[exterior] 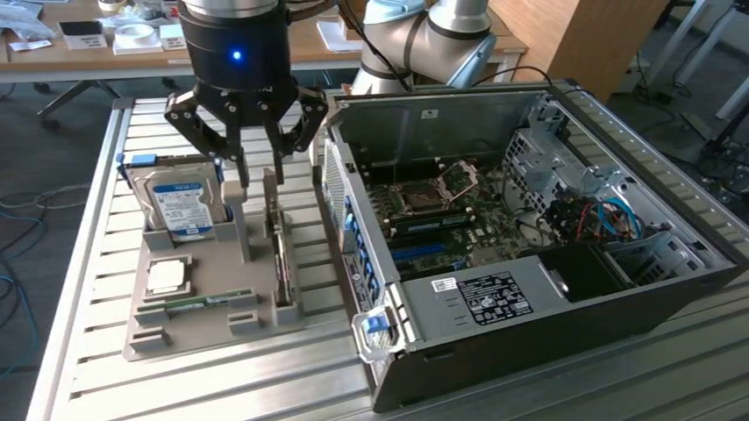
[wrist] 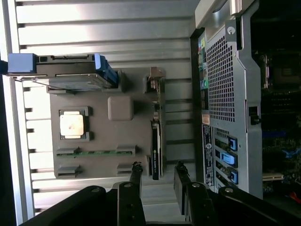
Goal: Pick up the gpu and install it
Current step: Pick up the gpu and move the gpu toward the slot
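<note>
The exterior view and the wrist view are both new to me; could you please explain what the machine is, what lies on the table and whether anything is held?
The machine is a robot arm ending in a tool, a black claw with fingers. The exterior view comes from a camera off the arm; the wrist view looks down past the tool. On the slatted metal table lies a grey tray holding a hard drive, a processor chip, a green memory stick and the gpu, a thin dark card standing on edge. Beside the tray stands an open computer case. The tool is open, one finger on either side of the gpu; nothing is held.
</note>
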Motion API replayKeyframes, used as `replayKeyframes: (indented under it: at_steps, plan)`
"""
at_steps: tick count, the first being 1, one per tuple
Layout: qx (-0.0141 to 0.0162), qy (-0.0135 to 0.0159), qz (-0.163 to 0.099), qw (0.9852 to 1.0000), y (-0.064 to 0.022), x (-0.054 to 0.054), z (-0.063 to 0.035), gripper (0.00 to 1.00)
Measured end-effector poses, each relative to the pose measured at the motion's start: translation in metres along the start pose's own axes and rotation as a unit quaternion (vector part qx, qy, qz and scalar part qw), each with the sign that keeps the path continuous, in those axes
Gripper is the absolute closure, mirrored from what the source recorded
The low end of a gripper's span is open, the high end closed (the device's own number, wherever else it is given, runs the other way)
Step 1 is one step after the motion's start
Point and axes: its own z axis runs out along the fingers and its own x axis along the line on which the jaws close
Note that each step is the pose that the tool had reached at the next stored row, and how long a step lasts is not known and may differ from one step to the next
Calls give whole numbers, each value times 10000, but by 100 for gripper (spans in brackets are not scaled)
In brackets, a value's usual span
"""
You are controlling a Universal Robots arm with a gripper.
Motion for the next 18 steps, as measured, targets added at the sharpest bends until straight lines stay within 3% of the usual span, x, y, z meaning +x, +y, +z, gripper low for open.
replayKeyframes:
  at_steps: [18]
  plan:
    - [0, 0, 0, 10000, -10, 2, 327, 59]
